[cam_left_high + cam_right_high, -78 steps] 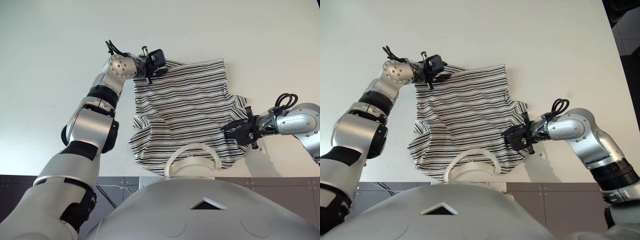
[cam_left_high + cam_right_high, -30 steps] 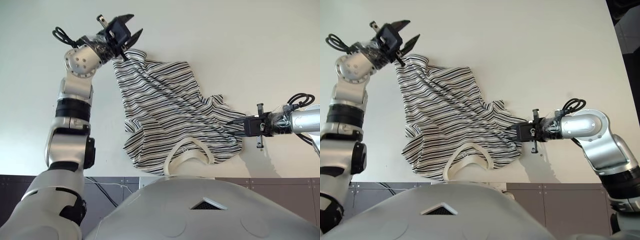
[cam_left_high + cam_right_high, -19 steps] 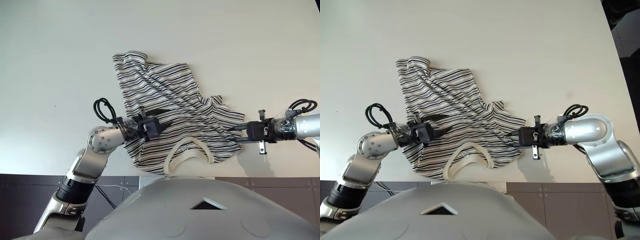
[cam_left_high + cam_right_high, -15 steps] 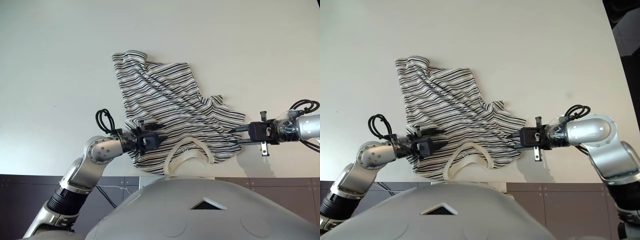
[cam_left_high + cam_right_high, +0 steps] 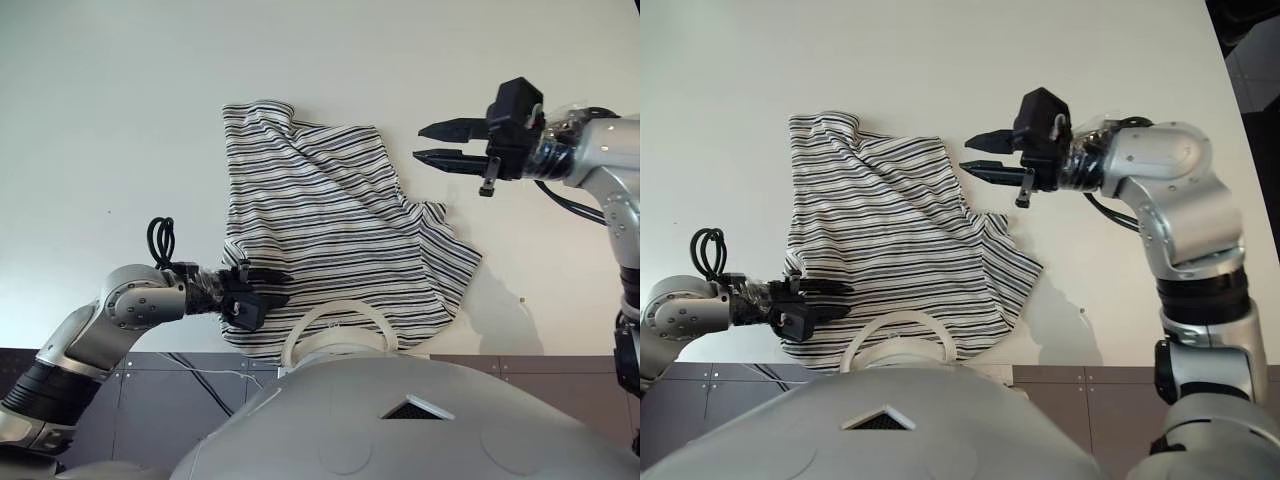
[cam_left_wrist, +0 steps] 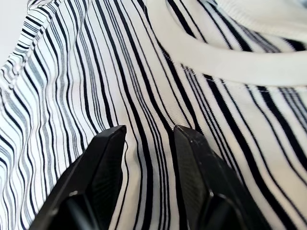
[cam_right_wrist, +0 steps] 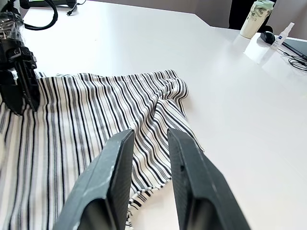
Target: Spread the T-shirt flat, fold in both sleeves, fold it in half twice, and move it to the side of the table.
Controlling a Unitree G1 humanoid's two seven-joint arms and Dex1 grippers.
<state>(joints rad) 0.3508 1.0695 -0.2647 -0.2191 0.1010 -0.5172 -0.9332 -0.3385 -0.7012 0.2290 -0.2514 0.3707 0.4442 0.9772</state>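
On the table: striped shirt lying rumpled

You are looking at a white table (image 5: 120, 120) with the T-shirt (image 5: 330, 230) lying creased near its front edge, collar toward you. Your left gripper (image 5: 285, 285) is resting on the shirt's near left corner, fingers apart. Your right gripper (image 5: 418, 143) is hovering by the shirt's right edge, fingers spread. A cup (image 7: 256, 12) and a spray bottle (image 7: 280, 34) are standing well apart from the shirt.

Your left gripper (image 5: 264, 284) sits low, its two fingers parted and pointing toward your right side. The left forearm (image 5: 140, 305) runs straight back behind it. Your right gripper (image 5: 418, 143) is held high, fingers parted and level. The right forearm (image 5: 592, 150) extends behind it, with the elbow bent.
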